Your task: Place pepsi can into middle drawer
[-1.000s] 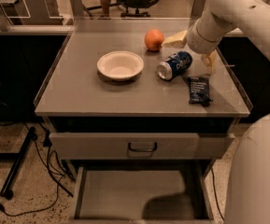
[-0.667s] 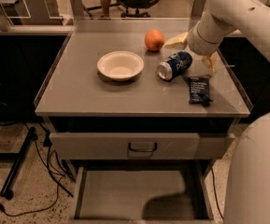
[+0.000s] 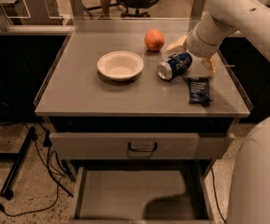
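Note:
The pepsi can (image 3: 174, 65) lies on its side on the grey cabinet top, right of centre, its silver end facing front-left. My gripper (image 3: 195, 55) is at the can's far right end, open. One cream finger (image 3: 178, 45) stands behind the can and the other finger (image 3: 211, 65) to its right. Neither finger holds the can. The middle drawer (image 3: 125, 195) stands pulled out at the bottom of the view, a shallow grey tray with a bare floor partly in shadow.
A white bowl (image 3: 120, 65) sits left of the can and an orange (image 3: 154, 39) behind it. A flat dark-blue snack packet (image 3: 199, 90) lies front-right of the can. A grey drawer front with a black handle (image 3: 142, 146) is above the open drawer. My white body (image 3: 256, 171) fills the lower right.
My gripper has come down slightly toward the can's far end. The can and the other objects have not moved.

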